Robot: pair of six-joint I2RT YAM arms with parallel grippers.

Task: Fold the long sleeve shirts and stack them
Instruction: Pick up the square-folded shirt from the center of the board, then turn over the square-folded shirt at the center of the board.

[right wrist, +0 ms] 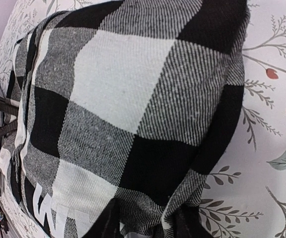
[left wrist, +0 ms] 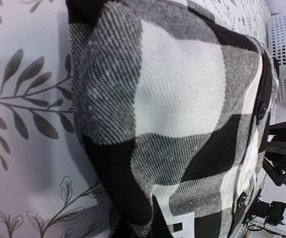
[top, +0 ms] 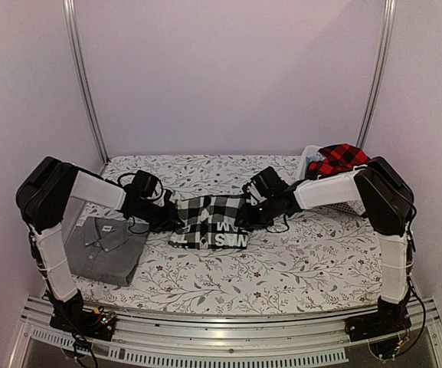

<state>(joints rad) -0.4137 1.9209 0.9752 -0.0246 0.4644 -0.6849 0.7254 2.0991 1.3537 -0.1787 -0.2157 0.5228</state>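
The black-and-white check shirt [top: 209, 222] lies folded in the middle of the table, white lettering along its near edge. My left gripper [top: 171, 217] is at its left edge and my right gripper [top: 245, 215] at its right edge. In the left wrist view the check cloth [left wrist: 182, 99] fills the frame and puckers towards the left gripper [left wrist: 143, 225], which is shut on it. In the right wrist view the cloth [right wrist: 133, 99] bunches into the right gripper [right wrist: 147, 225], which is partly open. The grey collared shirt [top: 106, 247] lies folded at the near left. The red-and-black check shirt [top: 339, 159] is in the basket.
A white plastic basket [top: 310, 157] stands at the back right corner, partly behind the right arm. A floral cloth [top: 282, 268] covers the table. Metal posts [top: 86, 84] rise at the back corners.
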